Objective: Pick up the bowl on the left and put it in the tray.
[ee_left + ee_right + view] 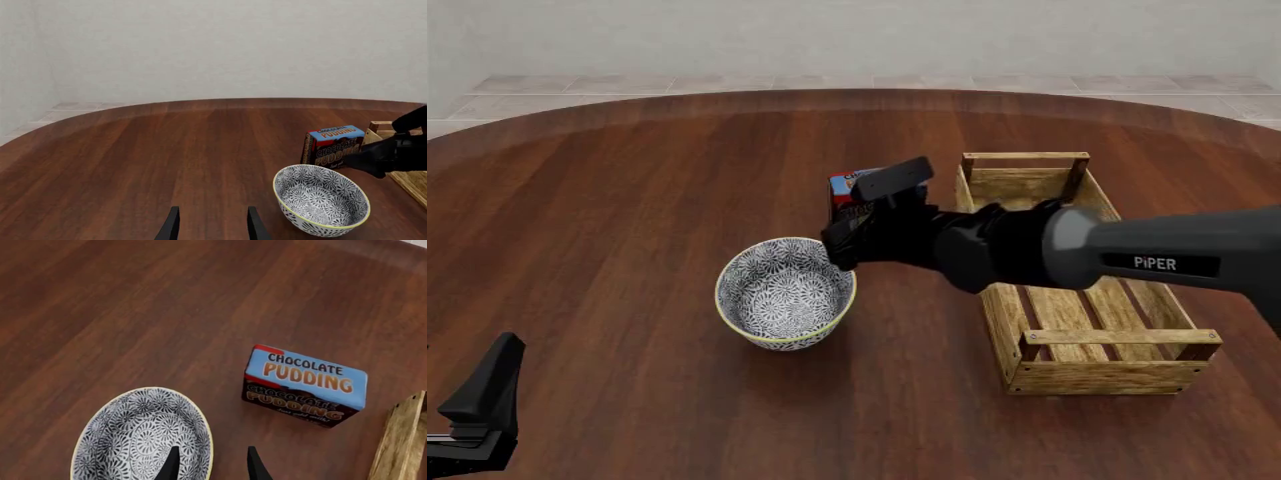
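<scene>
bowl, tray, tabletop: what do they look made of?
Bowl: looks like glazed ceramic, with a smooth printed blue-grey floral pattern and a pale yellowish rim. Tray: unfinished light wood, with visible grain and slats. Tabletop: dark reddish wood, or veneer, with plank grain and a slight sheen. All rendered, so only apparent.

In the front view, the right arm (1121, 255) covers most of the pudding box (851, 185) and part of the tray's (1108, 375) near-left wall. The left gripper (481, 405) is cut off at that picture's lower corner. In the right wrist view, the bowl (133, 440) runs off the picture's edge, and only a corner of the tray shows.
</scene>
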